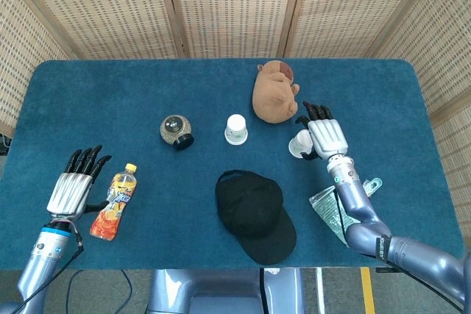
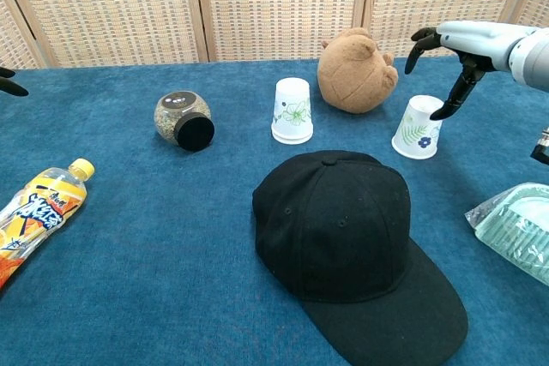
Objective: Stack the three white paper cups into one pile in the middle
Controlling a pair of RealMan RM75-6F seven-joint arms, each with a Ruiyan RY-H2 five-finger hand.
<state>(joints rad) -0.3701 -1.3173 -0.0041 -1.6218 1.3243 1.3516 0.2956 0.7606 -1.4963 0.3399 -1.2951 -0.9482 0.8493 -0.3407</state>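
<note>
A: Blue felt covers the worktop; where's the right robot hand?

B: Spread, empty, over the right cup, beside the plush toy.

A: Close around its wall gently, then carry it onto the middle cup.

Blue lettering across the orange label of the drink bottle at the lower left of the chest view, too stylised and tilted to read. Same bottle at the lower left of the head view, label far too small. On the two white paper cups near the middle and right of the chest view, only leaf and flower prints, no words. Dark label on the glass jar: pale specks, not legible. Nothing readable elsewhere.
</note>
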